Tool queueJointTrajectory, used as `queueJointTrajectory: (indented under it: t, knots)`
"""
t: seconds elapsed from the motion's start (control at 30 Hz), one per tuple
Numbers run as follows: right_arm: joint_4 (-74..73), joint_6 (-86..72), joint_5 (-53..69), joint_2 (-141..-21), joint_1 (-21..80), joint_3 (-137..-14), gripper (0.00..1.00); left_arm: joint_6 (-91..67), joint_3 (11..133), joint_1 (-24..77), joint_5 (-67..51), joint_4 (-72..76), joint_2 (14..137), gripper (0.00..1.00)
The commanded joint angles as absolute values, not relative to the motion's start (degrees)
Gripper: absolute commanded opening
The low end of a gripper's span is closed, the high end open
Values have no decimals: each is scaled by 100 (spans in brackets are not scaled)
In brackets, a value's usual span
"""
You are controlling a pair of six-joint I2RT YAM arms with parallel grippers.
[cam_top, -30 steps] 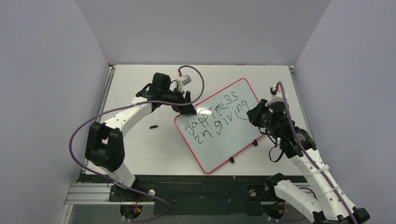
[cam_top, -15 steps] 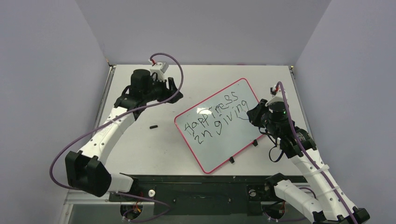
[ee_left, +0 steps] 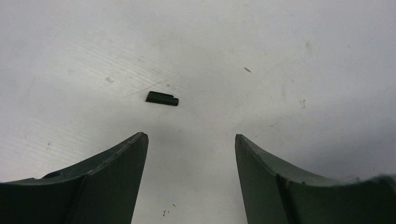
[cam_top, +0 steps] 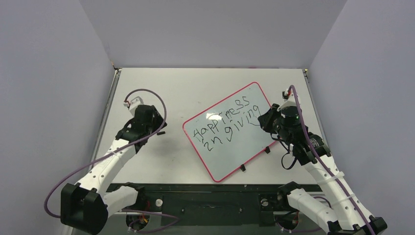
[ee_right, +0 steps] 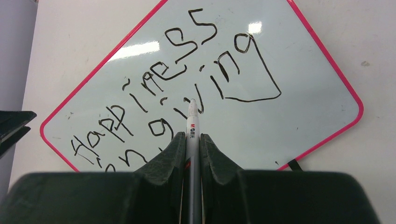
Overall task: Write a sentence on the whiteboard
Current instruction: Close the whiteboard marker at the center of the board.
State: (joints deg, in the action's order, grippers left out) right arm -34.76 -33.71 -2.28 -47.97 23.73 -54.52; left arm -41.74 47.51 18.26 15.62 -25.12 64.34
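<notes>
Left wrist: left gripper (ee_left: 191, 140) spread, empty; small black cylindrical cap (ee_left: 161, 98) ahead, off-centre, best centred before closing. Right gripper (ee_right: 192, 140) clamps slim white marker (ee_right: 192, 116).

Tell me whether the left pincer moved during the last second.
Yes. The left pincer pulled leftward and toward the near edge, away from the whiteboard.

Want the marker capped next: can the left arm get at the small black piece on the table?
Probably yes. The left gripper is open, and the small black piece lies just ahead of its fingertips, with only bare table between them.
</notes>
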Motion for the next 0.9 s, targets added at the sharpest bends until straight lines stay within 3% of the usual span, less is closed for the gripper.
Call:
queueJointTrajectory:
  t: [0.0,0.2,0.33,0.4,0.87]
  knots:
    - [-3269,-3351,-229,-4774,2426,-5499,0,-5830,4166,1773,2984,-2043,5847,66]
    - [-3265,-3316,-287,-4753,2426,-5436,0,-8127,4586,1415,3225,-3550,6573,64]
    - [-3255,-3290,-304,-4767,2425,-5442,0,-8790,4937,1151,2356,-3950,7270,49]
    - [-3260,-3271,-321,-4742,2421,-5444,0,-9065,4932,1104,1934,-3903,7473,47]
    - [-3205,-3218,-393,-4776,2400,-5320,0,-9948,5811,1073,1137,-4329,8979,48]
